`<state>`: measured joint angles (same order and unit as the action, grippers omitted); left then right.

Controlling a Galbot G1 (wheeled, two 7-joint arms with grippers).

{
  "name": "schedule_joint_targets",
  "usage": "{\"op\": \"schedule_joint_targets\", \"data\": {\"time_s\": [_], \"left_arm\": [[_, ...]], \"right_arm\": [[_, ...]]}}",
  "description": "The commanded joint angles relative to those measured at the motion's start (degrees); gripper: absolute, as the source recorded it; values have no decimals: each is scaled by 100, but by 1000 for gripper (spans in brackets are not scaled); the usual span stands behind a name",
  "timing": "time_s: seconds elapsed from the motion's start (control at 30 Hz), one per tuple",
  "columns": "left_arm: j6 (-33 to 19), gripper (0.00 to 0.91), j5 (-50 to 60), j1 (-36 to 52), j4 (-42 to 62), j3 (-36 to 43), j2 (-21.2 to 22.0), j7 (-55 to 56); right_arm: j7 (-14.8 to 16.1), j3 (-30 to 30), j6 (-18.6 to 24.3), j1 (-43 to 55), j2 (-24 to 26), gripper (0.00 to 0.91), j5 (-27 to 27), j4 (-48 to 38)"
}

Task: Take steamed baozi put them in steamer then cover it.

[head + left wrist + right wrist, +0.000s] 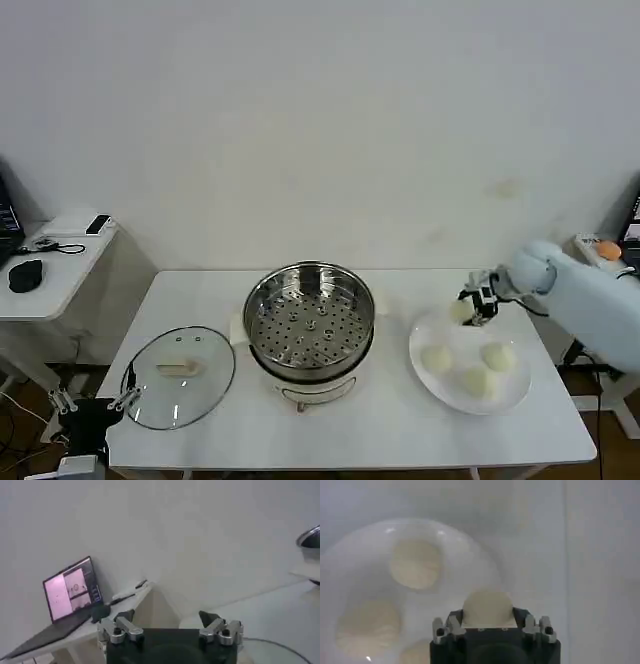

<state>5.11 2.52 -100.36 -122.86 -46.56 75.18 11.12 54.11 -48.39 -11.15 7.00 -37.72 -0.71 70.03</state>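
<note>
My right gripper (472,307) (487,619) is shut on one cream-white steamed baozi (460,311) (487,607), held just above the far left rim of the white plate (512,392) (470,550). Three more baozi lie on the plate (435,358) (497,355) (475,380), also seen from the right wrist (415,562) (367,622) (415,652). The steamer (310,318), a shiny steel pot with a bare perforated tray, stands at the table's middle, left of the plate. My left gripper (95,405) (170,622) hangs open and idle off the table's front left corner.
The clear glass lid (178,375) (270,650) with a cream handle lies flat on the table left of the steamer. A side desk (50,260) with a mouse and a laptop (70,590) stands at the far left. A wall closes the back.
</note>
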Motion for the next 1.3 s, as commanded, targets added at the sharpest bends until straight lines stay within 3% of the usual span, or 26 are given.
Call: {"op": "schedule_joint_targets", "data": {"time_s": [0.03, 0.2, 0.4, 0.6, 0.87, 1.1, 1.3], "left_arm": [[399, 907, -208, -24, -158, 34, -39, 107], [426, 907, -263, -6, -136, 28, -42, 106], [558, 907, -421, 33, -47, 53, -57, 209], [560, 907, -401, 65, -22, 61, -48, 201], [549, 907, -377, 66, -13, 6, 2, 197], [537, 907, -357, 43, -5, -19, 70, 225], [515, 907, -345, 45, 74, -24, 88, 260]], "right_arm": [[-59, -750, -28, 1471, 65, 685, -1035, 740], [-138, -1127, -2, 2134, -485, 685, -1386, 635], [-174, -1433, 44, 2712, -1478, 685, -1777, 474], [-111, -1555, 388, 2685, -2509, 685, -1599, 169], [3, -1954, 1044, 2400, -3370, 685, -795, 80], [58, -2193, 1635, 2146, -3556, 685, -17, 20], [-89, -2322, 2331, 1984, -3570, 685, 521, -281]]}}
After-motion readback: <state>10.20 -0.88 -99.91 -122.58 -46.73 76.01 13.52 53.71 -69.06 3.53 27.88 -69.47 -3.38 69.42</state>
